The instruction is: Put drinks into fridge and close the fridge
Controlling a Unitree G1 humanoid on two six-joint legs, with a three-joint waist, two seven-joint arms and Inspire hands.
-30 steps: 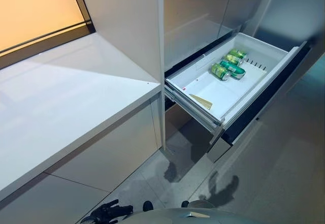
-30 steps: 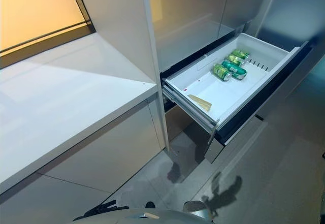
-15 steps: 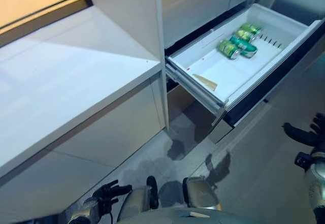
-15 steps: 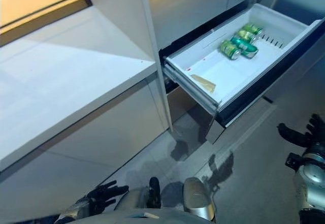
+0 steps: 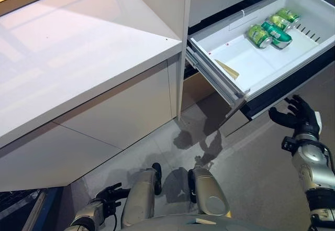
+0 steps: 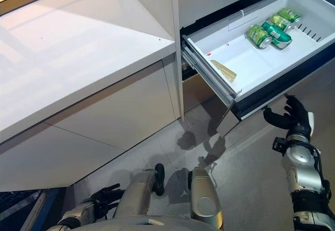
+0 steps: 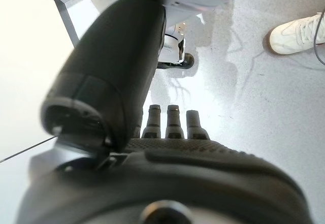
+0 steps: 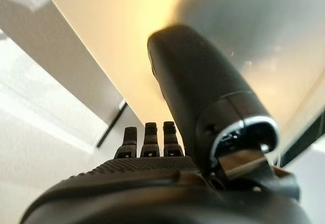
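Note:
The white fridge drawer [image 5: 293, 63] stands pulled out at the upper right. Green cans [image 5: 269, 29] lie together at its far end. A tan flat piece [image 5: 228, 69] lies on the drawer floor near its front corner. My right hand [image 5: 294, 117] is open and empty, raised just below the drawer's dark front panel [image 5: 293, 87], apart from it; it also shows in the right wrist view [image 8: 152, 153]. My left hand [image 5: 107, 197] hangs low at the bottom left, fingers relaxed and empty; it also shows in the left wrist view [image 7: 172, 127].
A white counter [image 5: 78, 58] runs along the left, with white cabinet fronts [image 5: 120, 110] below and a tall white panel [image 5: 180, 11] beside the drawer. Grey floor [image 5: 251, 168] lies in front. A person's white shoe [image 7: 297, 31] shows in the left wrist view.
The camera has tilted down and shifted. My right hand has come down from the right edge toward the drawer's front panel. My left hand stays low.

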